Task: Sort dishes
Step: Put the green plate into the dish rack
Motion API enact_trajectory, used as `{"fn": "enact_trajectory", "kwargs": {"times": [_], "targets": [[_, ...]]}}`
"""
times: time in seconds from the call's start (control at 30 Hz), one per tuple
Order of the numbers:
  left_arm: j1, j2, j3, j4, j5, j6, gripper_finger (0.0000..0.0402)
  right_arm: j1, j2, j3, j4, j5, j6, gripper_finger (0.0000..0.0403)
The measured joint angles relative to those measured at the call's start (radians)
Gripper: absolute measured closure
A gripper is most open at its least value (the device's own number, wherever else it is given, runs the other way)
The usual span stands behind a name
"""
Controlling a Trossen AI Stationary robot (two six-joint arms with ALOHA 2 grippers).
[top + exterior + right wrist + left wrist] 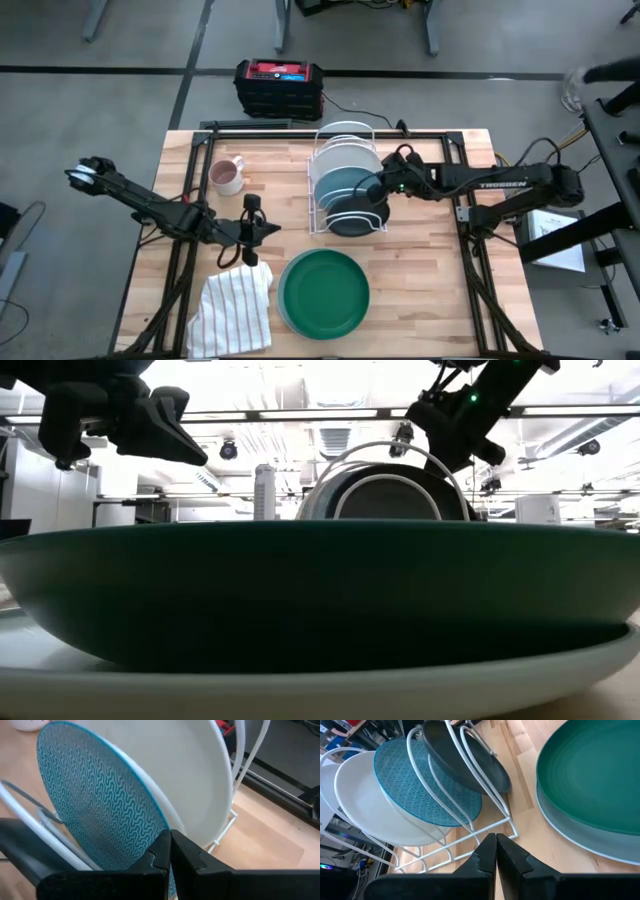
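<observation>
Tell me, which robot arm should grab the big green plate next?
Probably the left. The left gripper, shut, hovers just beside the dark green plate, which sits on a pale plate near the front edge. The right gripper, also shut, is over the dish rack, farther from it.

white wire rack (470, 827) holding four upright plates: two white plates (365, 800), teal patterned plate (420, 780), blackish plate (470, 760). beside it, dark green plate (590, 775) stacked on pale blue plate (580, 842). left gripper (496, 851) fingers pressed together.

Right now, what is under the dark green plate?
The dark green plate sits on a larger pale blue plate; only that plate's rim shows, and its centre is covered.
</observation>
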Motion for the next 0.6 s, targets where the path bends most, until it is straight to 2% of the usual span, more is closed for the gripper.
{"fn": "enact_trajectory", "kwargs": {"times": [0.27, 0.5, 0.6], "targets": [[0.0, 0.001, 0.0, 0.0, 0.0, 0.0, 0.0401, 0.035, -0.055, 0.008, -0.042, 0.0, 0.027, 0.0403], [0.0, 0.001, 0.0, 0.0, 0.0, 0.0, 0.0401, 0.135, -0.074, 0.008, -0.272, -0.002, 0.272, 0.0403], [0.0, 0.001, 0.0, -0.001, 0.0, 0.0, 0.0401, 0.197, -0.066, 0.008, -0.301, -0.002, 0.357, 0.0403]]}}
